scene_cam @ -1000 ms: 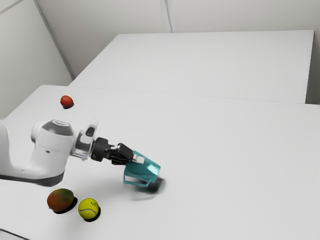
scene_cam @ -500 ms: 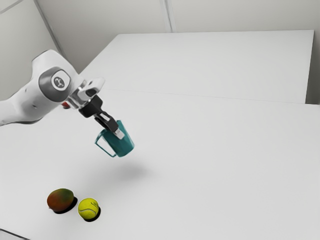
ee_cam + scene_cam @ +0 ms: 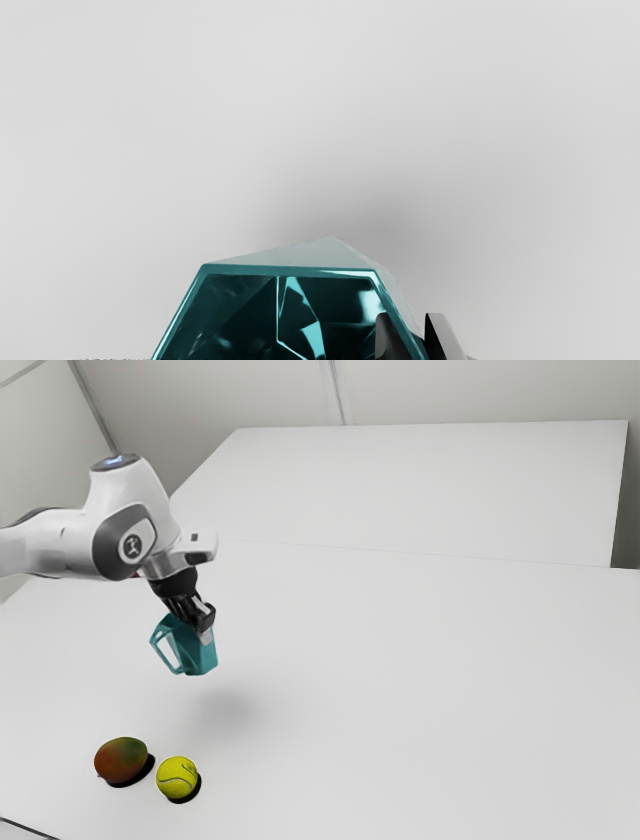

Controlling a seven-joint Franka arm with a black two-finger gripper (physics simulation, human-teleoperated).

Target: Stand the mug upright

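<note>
Wrist cam chops off part of the mug (image 3: 290,269), plus the fingers (image 3: 442,337) at its rim. The arm (image 3: 60,545) above the mug runs off the exterior view's left edge, and the mug's shadow (image 3: 228,710) is pretty blurry.

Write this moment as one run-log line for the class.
mug: held above table, mouth up, slightly tilted | gripper: shut on mug's wall, one finger inside | set-down: not done
</note>
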